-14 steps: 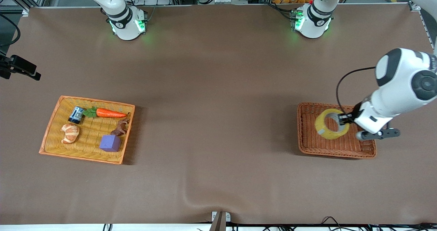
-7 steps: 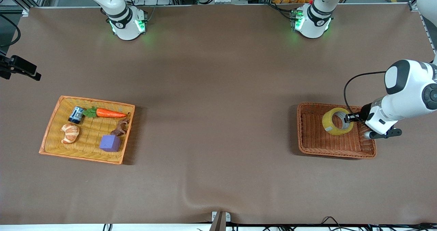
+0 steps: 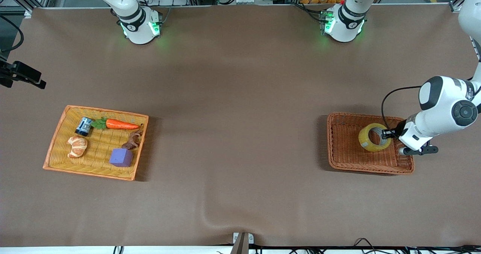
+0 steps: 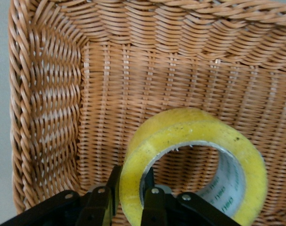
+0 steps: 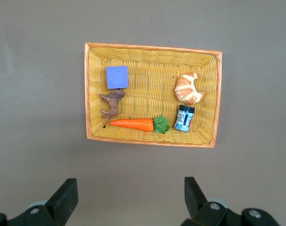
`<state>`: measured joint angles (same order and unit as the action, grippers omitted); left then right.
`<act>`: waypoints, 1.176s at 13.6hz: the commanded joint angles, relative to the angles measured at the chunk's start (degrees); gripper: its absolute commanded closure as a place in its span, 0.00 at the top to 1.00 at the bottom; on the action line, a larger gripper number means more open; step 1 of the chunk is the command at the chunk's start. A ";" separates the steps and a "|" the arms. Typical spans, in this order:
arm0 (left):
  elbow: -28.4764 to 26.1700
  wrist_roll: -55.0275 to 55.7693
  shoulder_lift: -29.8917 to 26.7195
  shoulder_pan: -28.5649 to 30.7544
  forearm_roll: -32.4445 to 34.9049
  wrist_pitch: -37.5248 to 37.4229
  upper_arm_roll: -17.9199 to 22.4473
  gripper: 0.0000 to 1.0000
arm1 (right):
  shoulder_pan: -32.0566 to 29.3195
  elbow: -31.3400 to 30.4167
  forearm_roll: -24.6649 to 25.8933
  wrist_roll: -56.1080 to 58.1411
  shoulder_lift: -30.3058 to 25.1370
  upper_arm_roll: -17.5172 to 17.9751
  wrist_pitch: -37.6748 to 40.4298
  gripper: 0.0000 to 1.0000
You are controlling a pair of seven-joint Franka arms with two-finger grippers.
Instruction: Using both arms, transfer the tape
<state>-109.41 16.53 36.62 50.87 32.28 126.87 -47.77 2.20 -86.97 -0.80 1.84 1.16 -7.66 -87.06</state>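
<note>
Brown matte table surface [image 3: 240, 107] spanning the full front view, both arm bases lit green along its top edge.

Yellow woven tray with orange rim [image 3: 56, 141] toward the right arm's end of the table; contents: purple cube [image 3: 121, 157], orange carrot with green leaves [image 3: 121, 124], orange-and-white croissant toy [image 3: 77, 146], brown animal figure [image 3: 132, 140], small blue-labelled jar [image 3: 84, 126].

Reddish-brown wicker basket [image 3: 344, 160] toward the left arm's end of the table, well apart from the tray.

Ring of translucent yellow packing tape with grey-white core [image 3: 373, 137] [image 4: 194, 155], inside the basket, roughly flat, its opening facing up.

Left gripper [image 3: 387, 134] [image 4: 131, 200] low in the basket, fingers closed onto the tape's wall, one finger outside the ring and one inside the core.

Right gripper [image 5: 128, 197] high over the table beside the yellow tray, waiting, fingers spread wide, nothing between them.
</note>
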 commanded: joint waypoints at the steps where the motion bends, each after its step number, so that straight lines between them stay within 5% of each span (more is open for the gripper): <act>1: 1.74 -0.62 -0.23 -0.60 1.64 -0.05 -0.74 1.00 | -0.80 0.66 -0.87 0.45 0.69 0.54 0.05 1.00; 6: 7.18 -4.40 -4.62 -2.45 1.64 -1.97 -2.57 1.00 | -1.15 0.75 -0.96 0.54 0.69 0.54 0.05 1.00; 12: 22.99 -4.49 -8.06 -2.45 0.77 -23.04 -11.36 1.00 | -0.80 0.92 -0.87 0.54 0.69 0.54 0.05 1.00; 16: 27.67 -4.49 -8.23 -2.01 -0.72 -31.14 -15.41 1.00 | -1.06 1.80 -0.87 0.45 0.69 0.54 0.31 1.00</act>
<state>-83.41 12.71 27.81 48.67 32.54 99.30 -61.55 2.20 -86.29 -0.83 1.84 1.61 -7.70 -87.18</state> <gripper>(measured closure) 0.000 0.000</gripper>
